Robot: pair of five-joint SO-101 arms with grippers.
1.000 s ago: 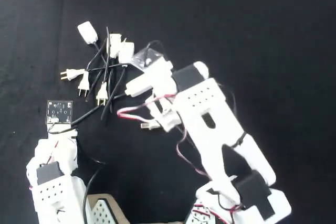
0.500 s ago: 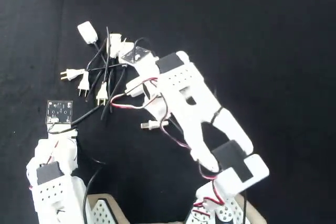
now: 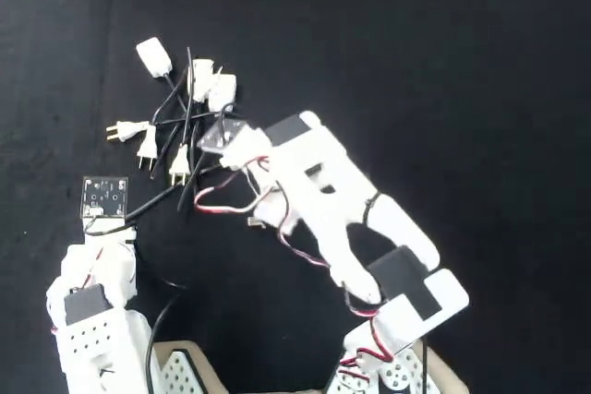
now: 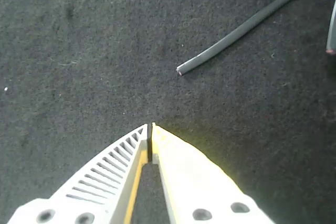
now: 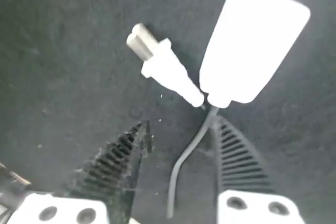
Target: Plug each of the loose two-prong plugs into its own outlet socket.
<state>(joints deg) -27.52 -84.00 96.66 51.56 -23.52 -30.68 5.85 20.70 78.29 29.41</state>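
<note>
Roughly 3 sockets (image 3: 152, 57), 3+ plugs (image 3: 148, 148), R gripper (image 5: 181, 123) spread over cord (image 5: 179, 170), L gripper (image 4: 151, 127) clenched empty.

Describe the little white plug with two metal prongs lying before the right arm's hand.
The small white two-prong plug lies flat and loose on the black cloth table. Its body looks like moulded plastic, narrowing towards the tail; two flat silvery prongs stick out side by side. The tail ends right beside a white rounded socket block. The open right hand is not touching it.
</note>
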